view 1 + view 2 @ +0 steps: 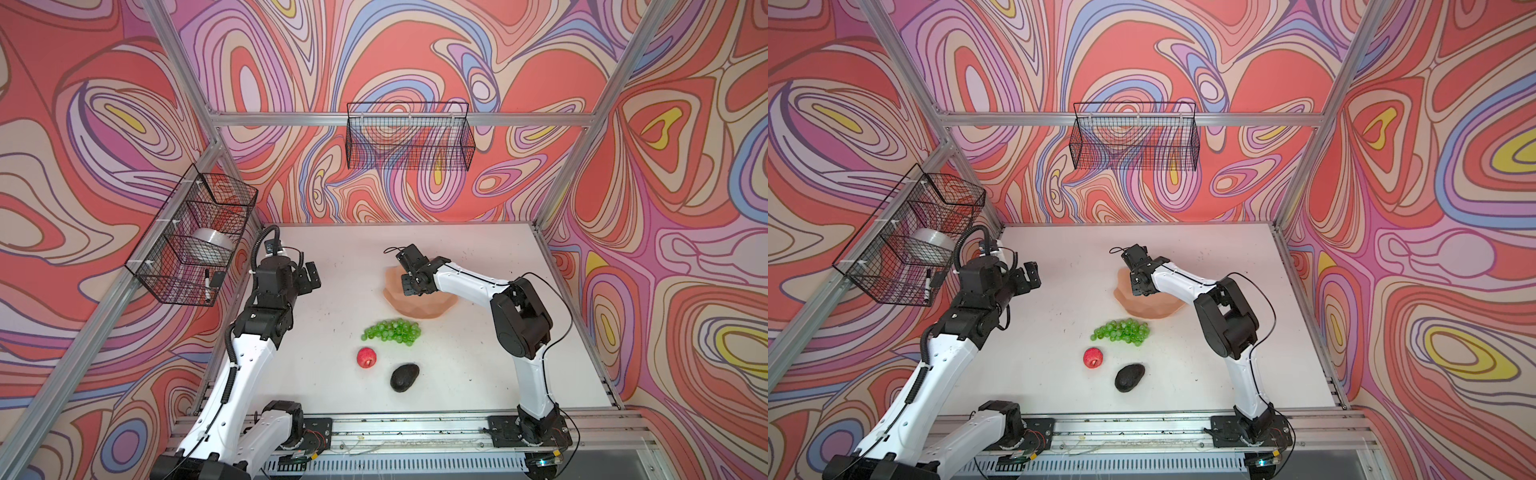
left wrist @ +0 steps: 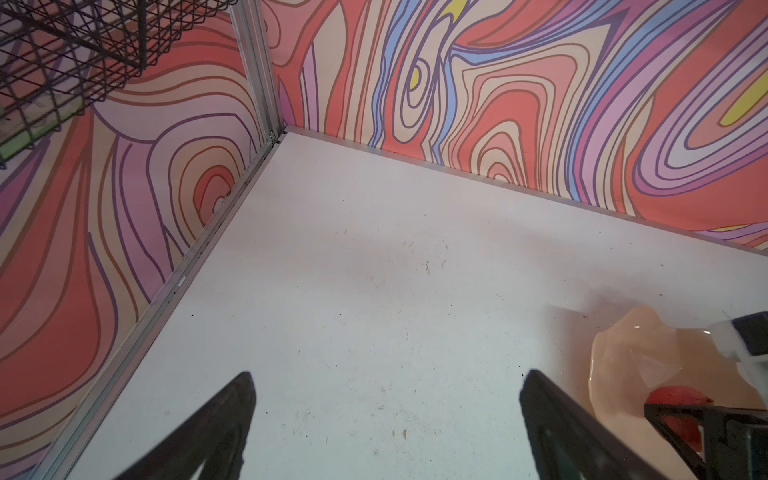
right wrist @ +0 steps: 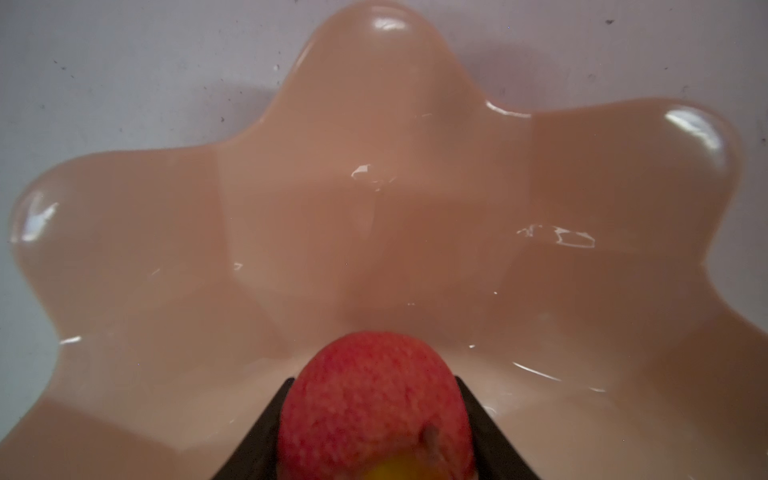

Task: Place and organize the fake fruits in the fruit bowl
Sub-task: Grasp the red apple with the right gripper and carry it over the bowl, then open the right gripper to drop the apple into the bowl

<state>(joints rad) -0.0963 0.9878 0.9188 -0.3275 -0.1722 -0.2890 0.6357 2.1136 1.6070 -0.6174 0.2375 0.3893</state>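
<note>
The peach fruit bowl (image 1: 428,309) (image 1: 1154,311) stands on the white table right of centre. My right gripper (image 1: 409,286) (image 3: 374,382) hangs over the bowl's inside (image 3: 374,187), shut on a red apple (image 3: 376,407), which also shows in the left wrist view as a red apple (image 2: 677,399). In front of the bowl lie green grapes (image 1: 392,331) (image 1: 1121,331), a second red apple (image 1: 367,358) (image 1: 1093,358) and a dark avocado (image 1: 404,377) (image 1: 1129,377). My left gripper (image 1: 311,276) (image 2: 386,378) is open and holds nothing, raised at the table's left, well away from the fruits.
A black wire basket (image 1: 195,237) on the left wall holds a tape roll (image 1: 212,245) and a marker (image 1: 206,284), close to my left arm. Another wire basket (image 1: 409,139) hangs on the back wall. A metal rail (image 1: 415,428) runs along the table's front.
</note>
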